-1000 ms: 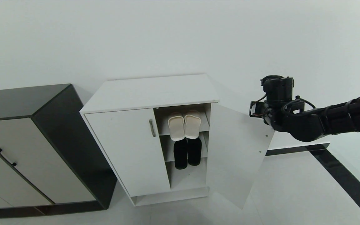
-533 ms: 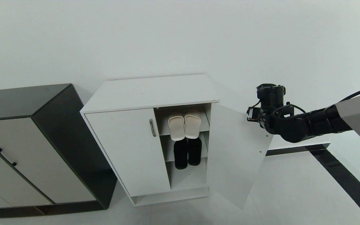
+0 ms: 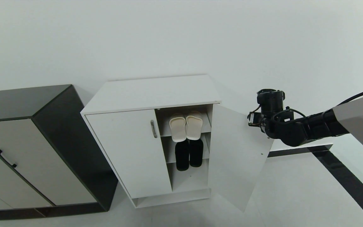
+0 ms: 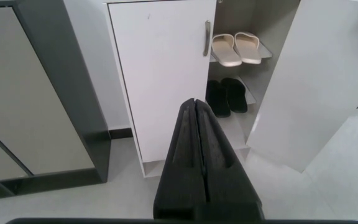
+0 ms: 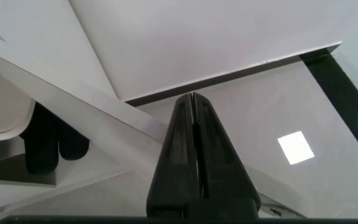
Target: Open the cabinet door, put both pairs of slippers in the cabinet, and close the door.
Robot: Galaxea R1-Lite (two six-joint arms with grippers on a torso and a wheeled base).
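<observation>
The white cabinet (image 3: 150, 91) stands with its right door (image 3: 238, 157) swung open and its left door (image 3: 128, 151) closed. White slippers (image 3: 186, 126) lie on the top shelf, black slippers (image 3: 188, 153) on the shelf below. My right gripper (image 3: 251, 119) is at the upper outer edge of the open door, behind its outer face. In the right wrist view that gripper (image 5: 193, 98) is shut and empty, over the door's edge (image 5: 73, 106). My left gripper (image 4: 196, 104) is shut and empty, held back in front of the cabinet's closed left door (image 4: 160, 68).
A dark cabinet (image 3: 27, 142) with pale doors stands close to the left of the white one. A black strip (image 3: 342, 176) runs across the floor on the right. A white wall is behind both cabinets. Open floor lies in front.
My right arm has come down and to the left, up to the open door's outer edge. The door has swung slightly inward. The slippers have not moved.
</observation>
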